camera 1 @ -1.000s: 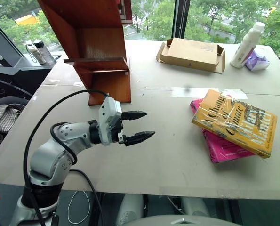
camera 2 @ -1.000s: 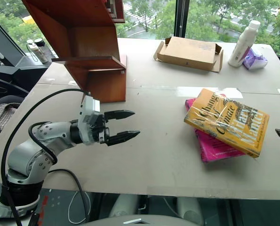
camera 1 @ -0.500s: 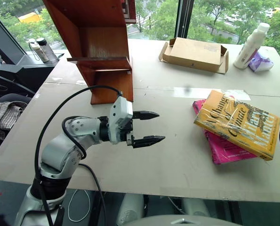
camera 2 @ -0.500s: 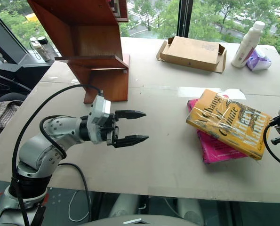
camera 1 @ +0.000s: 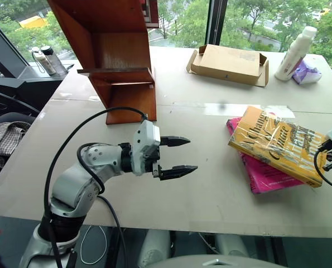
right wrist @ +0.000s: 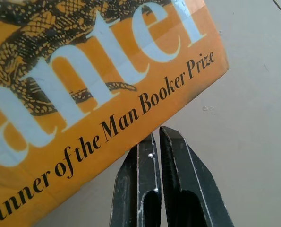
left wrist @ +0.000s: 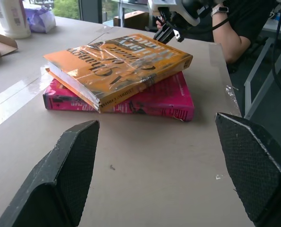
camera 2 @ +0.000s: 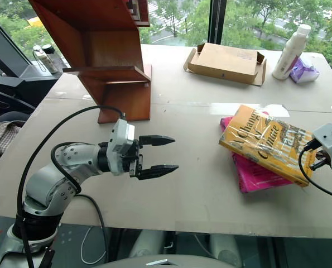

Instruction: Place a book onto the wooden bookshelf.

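Well, book [camera 1: 278, 145]: lies askew on the pink book [camera 1: 266, 173], counter's right side.
Right gripper [right wrist: 158, 142]: jaws pressed shut at its corner, holding nothing; may shove it.
Left gripper [camera 1: 177, 156]: jaws wide, empty.
Wooden bookshelf [camera 1: 112, 56]: well apart.

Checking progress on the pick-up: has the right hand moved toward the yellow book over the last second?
Yes. The right hand, shut, has come in from the table's right edge and now sits right at the yellow book, which rests on the pink book.
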Available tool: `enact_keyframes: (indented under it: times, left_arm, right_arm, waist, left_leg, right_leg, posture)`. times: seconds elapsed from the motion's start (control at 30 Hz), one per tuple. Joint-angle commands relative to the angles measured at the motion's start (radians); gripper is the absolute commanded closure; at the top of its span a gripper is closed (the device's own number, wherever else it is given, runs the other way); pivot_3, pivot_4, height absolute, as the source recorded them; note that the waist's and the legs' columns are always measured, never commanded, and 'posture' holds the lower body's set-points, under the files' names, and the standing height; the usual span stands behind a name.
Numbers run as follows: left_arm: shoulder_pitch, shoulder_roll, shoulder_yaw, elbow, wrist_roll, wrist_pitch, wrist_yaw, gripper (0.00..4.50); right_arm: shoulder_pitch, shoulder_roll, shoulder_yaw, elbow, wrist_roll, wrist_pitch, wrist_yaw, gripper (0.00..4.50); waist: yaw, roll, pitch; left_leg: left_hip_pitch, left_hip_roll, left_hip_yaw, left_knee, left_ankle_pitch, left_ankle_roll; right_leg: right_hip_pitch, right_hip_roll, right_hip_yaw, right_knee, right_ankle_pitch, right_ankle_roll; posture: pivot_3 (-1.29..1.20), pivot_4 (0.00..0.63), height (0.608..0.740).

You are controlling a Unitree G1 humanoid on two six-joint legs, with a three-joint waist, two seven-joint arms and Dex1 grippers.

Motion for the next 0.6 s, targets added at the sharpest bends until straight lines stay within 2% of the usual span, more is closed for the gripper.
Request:
enact_keyframes:
  times: [0.03, 0.13, 0.3, 0.6]
  left_arm:
    - [-0.008, 0.0, 0.007, -0.02, -0.011, -0.014, -0.003, 0.47]
    - [0.003, 0.002, 0.012, -0.028, -0.011, -0.013, 0.002, 0.47]
    - [0.033, 0.009, 0.027, -0.048, -0.018, -0.004, 0.021, 0.47]
    - [0.103, 0.021, 0.047, -0.067, -0.014, -0.001, 0.051, 0.47]
  right_arm:
    - [-0.107, 0.033, 0.079, 0.073, -0.014, -0.039, 0.061, 4.48]
    - [-0.173, 0.067, 0.139, 0.124, -0.006, -0.059, 0.131, 4.48]
    - [-0.226, 0.114, 0.196, 0.1, 0.003, -0.053, 0.197, 4.48]
    - [-0.28, 0.264, 0.232, -0.095, 0.002, 0.126, 0.094, 4.48]
  waist:
    - [-0.005, 0.0, 0.0]
    - [-0.011, 0.0, 0.0]
    - [-0.013, 0.0, 0.0]
    - [-0.017, 0.0, 0.0]
  left_leg:
    - [0.0, 0.0, 0.0, 0.0, 0.0, 0.0]
    - [0.0, 0.0, -0.001, 0.0, 0.0, 0.0]
    - [0.0, 0.0, -0.001, 0.0, 0.0, 0.0]
    - [0.001, 0.001, -0.001, 0.0, 0.0, 0.0]
  right_leg:
    - [0.0, 0.0, 0.0, 0.0, 0.0, 0.0]
    - [0.0, 0.001, 0.0, 0.0, 0.0, 0.0]
    - [0.0, 0.0, 0.0, 0.0, 0.002, 0.003]
    - [-0.001, 0.001, 0.0, 0.003, 0.002, 0.003]
  posture:
    - [0.0, 0.15, 0.74]
    - [0.0, 0.15, 0.74]
    - [0.0, 0.15, 0.74]
    - [0.0, 0.15, 0.74]
